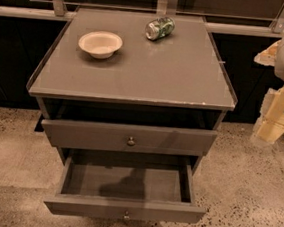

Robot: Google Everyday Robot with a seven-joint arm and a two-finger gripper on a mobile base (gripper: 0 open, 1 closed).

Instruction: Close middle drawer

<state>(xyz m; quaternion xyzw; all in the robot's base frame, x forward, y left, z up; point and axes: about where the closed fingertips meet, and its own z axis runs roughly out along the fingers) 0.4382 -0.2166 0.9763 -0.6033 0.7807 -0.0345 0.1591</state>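
Note:
A grey wooden cabinet (134,92) stands in the middle of the camera view. The middle drawer (83,205) is pulled far out toward me, and its inside shows empty. Its small round knob (126,215) sits low on the front. The upper drawer (80,133), with its own knob (131,141), stands out only a little. The lowest drawer is hidden under the open one. My gripper (270,129), cream-coloured, hangs at the right edge of the view, right of the cabinet and higher than the upper drawer, touching nothing.
A beige bowl (100,43) and a green can lying on its side (159,28) rest on the cabinet top. A dark wall with a rail (240,29) runs behind. Speckled floor (244,195) lies on both sides.

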